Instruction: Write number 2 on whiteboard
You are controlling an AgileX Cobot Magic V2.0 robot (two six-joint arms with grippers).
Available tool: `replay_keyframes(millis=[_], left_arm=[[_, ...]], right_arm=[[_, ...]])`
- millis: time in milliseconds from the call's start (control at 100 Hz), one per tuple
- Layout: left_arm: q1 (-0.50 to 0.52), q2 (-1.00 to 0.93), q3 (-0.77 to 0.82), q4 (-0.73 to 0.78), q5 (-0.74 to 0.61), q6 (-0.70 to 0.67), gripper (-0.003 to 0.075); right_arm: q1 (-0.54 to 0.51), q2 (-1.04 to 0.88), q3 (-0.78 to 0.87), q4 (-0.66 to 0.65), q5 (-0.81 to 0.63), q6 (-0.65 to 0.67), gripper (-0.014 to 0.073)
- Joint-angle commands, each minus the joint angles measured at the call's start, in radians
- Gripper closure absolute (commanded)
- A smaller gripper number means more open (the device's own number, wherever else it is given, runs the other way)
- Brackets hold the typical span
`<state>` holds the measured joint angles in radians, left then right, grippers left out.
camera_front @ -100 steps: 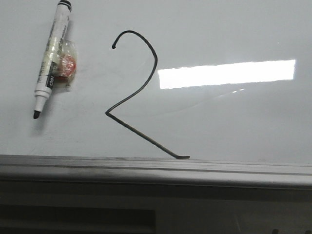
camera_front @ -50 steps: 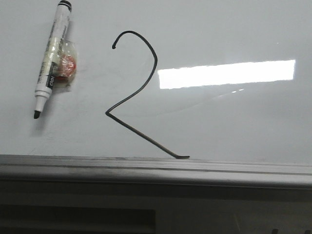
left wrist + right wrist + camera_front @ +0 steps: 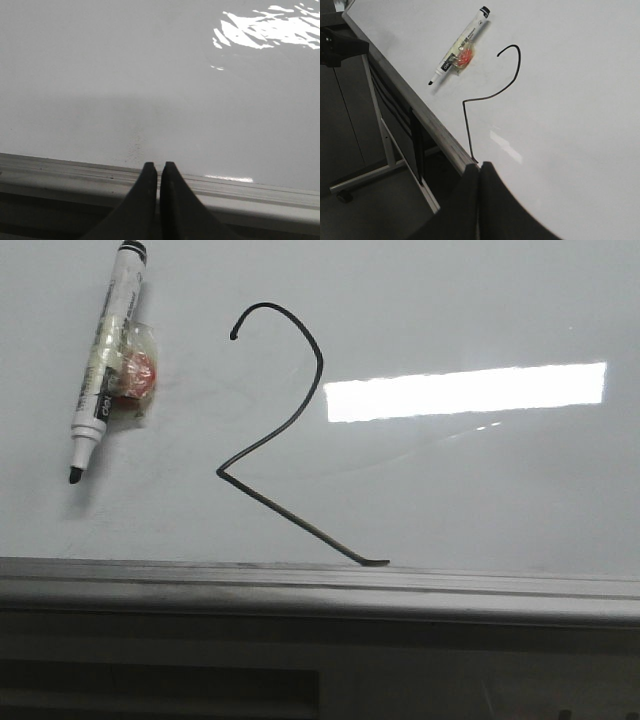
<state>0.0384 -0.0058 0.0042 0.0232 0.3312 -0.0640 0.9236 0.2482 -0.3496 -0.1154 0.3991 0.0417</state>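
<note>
The whiteboard [image 3: 480, 490] fills the front view, with a grey frame edge along its near side. The number 2 [image 3: 318, 375] is drawn on it in thin black line, its base stroke ending at the frame. It also shows in the right wrist view [image 3: 515, 75]. A white marker [image 3: 108, 348] with its black tip bare lies flat on the board at the far left, an orange tag taped to it. My left gripper [image 3: 158, 166] is shut and empty over the frame edge. My right gripper [image 3: 480, 165] is shut and empty, away from the 2, out of the front view.
A bright rectangular light reflection [image 3: 465, 392] lies right of the 2. The board's metal stand leg with a caster [image 3: 350, 187] shows on the floor in the right wrist view. The marker also shows there [image 3: 462, 42].
</note>
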Motion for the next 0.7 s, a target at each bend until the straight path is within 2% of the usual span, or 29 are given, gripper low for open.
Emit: replay_keyframes(millis=[0,260,460,580,690], left_arm=[[-0.001,-0.028,0.029,0.003,-0.057,-0.013,0.0739],[-0.001,-0.028,0.029,0.003,-0.057,-0.013,0.0739],[-0.001,-0.028,0.029,0.003,-0.057,-0.013,0.0739],[-0.001,-0.028,0.029,0.003,-0.057,-0.013,0.0739],[-0.001,-0.028,0.029,0.003,-0.057,-0.013,0.0739]], right_arm=[[-0.006,0.007,-0.027,-0.007,-0.081,-0.003,0.0665],[-0.006,0.007,-0.027,0.007,-0.085,-0.003,0.0665],[-0.017,0.007,-0.027,0.033,-0.205,-0.003,0.0665],[-0.075,0.007,-0.027,0.033,-0.213,-0.003,0.0665],[-0.192,0.007,-0.027,0.033,-0.228,-0.003,0.0665]])
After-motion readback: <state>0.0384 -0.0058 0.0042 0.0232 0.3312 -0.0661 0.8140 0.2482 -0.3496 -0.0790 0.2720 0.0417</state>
